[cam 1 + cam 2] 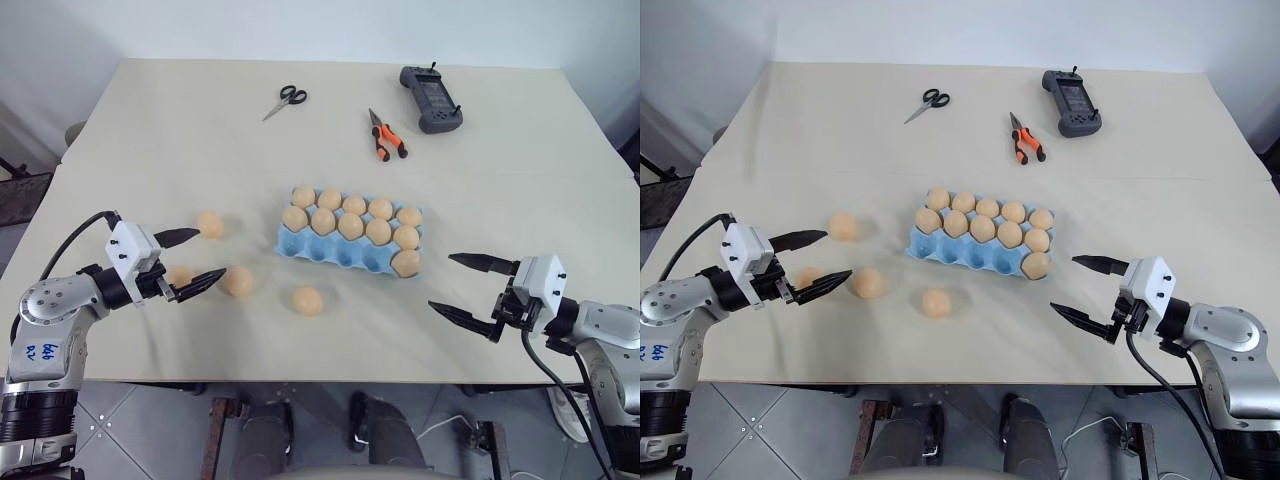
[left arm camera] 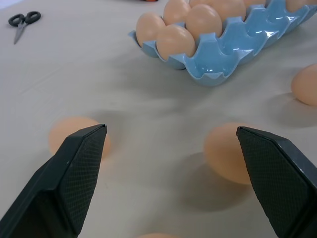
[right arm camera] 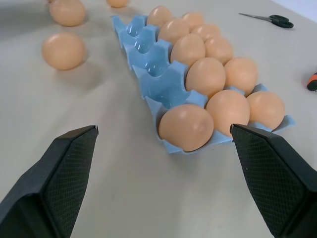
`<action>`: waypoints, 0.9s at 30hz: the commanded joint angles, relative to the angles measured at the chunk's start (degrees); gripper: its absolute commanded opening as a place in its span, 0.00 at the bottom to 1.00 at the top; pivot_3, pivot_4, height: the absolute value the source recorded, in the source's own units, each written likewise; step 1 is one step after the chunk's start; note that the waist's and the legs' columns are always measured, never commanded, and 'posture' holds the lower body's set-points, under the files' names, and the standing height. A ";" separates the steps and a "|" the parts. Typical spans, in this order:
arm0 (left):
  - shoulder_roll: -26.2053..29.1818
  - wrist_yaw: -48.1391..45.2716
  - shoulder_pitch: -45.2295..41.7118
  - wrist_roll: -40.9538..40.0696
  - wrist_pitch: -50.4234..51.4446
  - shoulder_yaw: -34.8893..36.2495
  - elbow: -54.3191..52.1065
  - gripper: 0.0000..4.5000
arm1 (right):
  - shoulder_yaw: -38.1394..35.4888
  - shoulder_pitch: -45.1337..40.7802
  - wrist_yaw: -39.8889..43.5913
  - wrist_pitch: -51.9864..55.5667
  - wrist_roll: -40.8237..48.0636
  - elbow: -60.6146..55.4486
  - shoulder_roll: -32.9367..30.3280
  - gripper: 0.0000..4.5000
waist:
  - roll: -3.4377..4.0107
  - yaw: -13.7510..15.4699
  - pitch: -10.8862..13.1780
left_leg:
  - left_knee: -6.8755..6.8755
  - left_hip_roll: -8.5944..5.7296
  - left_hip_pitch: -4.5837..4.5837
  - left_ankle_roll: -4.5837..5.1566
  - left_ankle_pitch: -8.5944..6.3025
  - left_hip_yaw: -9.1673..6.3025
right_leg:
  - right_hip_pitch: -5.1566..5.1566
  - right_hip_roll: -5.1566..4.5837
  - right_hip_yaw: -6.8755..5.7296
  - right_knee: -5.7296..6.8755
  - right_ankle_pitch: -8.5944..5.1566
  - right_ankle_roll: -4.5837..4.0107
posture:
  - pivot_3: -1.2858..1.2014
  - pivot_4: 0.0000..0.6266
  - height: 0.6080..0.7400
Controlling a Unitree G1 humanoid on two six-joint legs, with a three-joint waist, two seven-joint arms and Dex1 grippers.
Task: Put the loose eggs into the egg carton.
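The light blue egg carton lies mid-table with tan eggs filling its two far rows. Its near row has one egg at the right end and bare cups beside it. Several loose eggs lie left of the carton: one farther back, one, one nearest the carton's front, and one partly behind my left fingers. My left gripper hovers open among them, holding nothing; two eggs sit just past its fingers. My right gripper is open and empty, right of the carton's near corner.
At the far side of the table lie scissors, orange-handled pliers and a black handheld controller. The table's front edge runs just beneath both grippers.
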 commanded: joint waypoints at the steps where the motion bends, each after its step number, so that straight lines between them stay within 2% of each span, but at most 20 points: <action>1: 0.81 0.24 0.72 -0.45 -0.11 1.17 -2.81 0.99 | -0.44 -0.68 0.45 0.09 1.36 -0.67 -0.27 1.00 | 0.00 -0.01 0.00 | 0.00 0.00 0.00 0.01 0.00 0.00 | 0.00 0.00 0.00 0.00 0.00 0.00 | 0.52 0.24 1.00; 6: 0.15 -1.45 1.35 -3.36 -0.81 2.43 -3.88 0.99 | 0.90 -1.62 1.80 1.27 1.54 -1.20 -0.98 1.00 | 0.00 -0.04 0.00 | 0.02 0.06 0.00 0.22 0.01 0.06 | -0.04 0.00 0.00 0.00 0.00 0.00 | 0.52 0.24 1.00; 9: 0.27 -5.26 1.74 -5.20 -3.13 2.15 -4.91 0.99 | 7.66 -6.02 -0.01 8.92 1.03 -7.56 -1.02 1.00 | 0.01 -0.17 0.00 | 0.04 0.09 0.00 0.23 -0.03 0.10 | -0.07 0.00 0.02 0.02 0.00 0.00 | 0.52 0.24 1.00; 12: 0.97 -9.39 2.63 -4.65 -5.22 -0.45 -6.45 0.99 | 14.47 -12.66 -5.12 18.59 2.43 -12.17 3.06 1.00 | 0.01 -0.82 0.00 | 0.15 0.38 -0.02 0.14 -0.09 0.36 | -0.20 -0.03 -0.02 0.03 0.08 -0.18 | 0.52 0.24 1.00; 16: 0.32 -12.50 4.23 -4.86 -7.56 -1.88 -8.17 0.99 | 20.75 -18.69 -8.74 24.50 1.21 -12.53 8.09 1.00 | 0.01 -0.71 -0.01 | 0.19 0.60 -0.12 -0.03 -0.12 0.45 | -0.45 0.10 -0.16 0.15 0.16 -0.44 | 0.52 0.24 1.00; 22: 1.20 -14.14 6.06 -5.49 -7.85 -0.94 -8.72 0.99 | 30.39 -22.54 -9.22 26.52 -3.36 -9.26 12.71 1.00 | 0.01 -0.75 -0.01 | 0.45 0.65 -0.26 0.06 -0.30 0.73 | -0.76 0.21 -0.17 0.54 0.17 -0.44 | 0.52 0.24 1.00; 27: 2.87 -15.47 9.96 -6.71 -6.90 1.40 -9.45 0.99 | 34.24 -25.06 -9.80 25.14 -6.87 -3.02 16.74 1.00 | -0.01 -1.56 -0.02 | 0.70 0.68 -0.25 0.31 -0.49 1.16 | -0.78 0.18 -0.45 0.60 0.18 -0.42 | 0.52 0.24 1.00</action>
